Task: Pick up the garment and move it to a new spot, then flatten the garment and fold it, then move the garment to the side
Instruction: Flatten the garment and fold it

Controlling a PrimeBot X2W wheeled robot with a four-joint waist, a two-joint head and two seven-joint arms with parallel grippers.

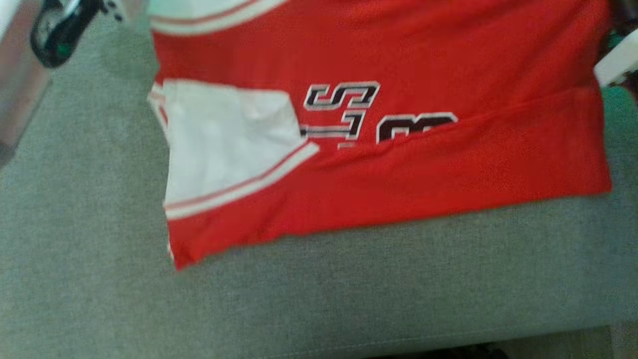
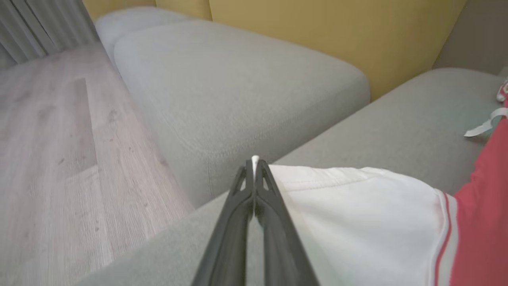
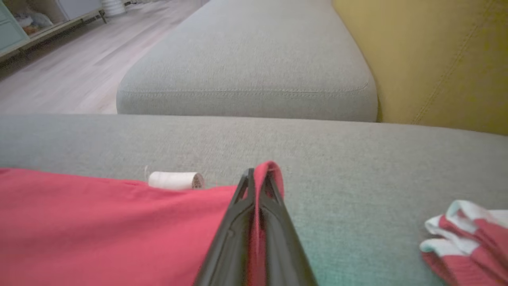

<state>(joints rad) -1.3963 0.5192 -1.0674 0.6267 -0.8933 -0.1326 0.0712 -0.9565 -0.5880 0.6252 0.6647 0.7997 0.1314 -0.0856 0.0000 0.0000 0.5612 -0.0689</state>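
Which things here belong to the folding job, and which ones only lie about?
Job: red and white fabric jersey, left end effector, right end effector, both shut on it.
Lying about: yellow padded backrest, pale wooden floor.

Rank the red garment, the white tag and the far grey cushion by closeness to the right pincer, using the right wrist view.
1. red garment: pinched in the right pincer itself.
2. white tag: just left of the tips, at the garment's edge.
3. far grey cushion: beyond the seam, straight ahead.
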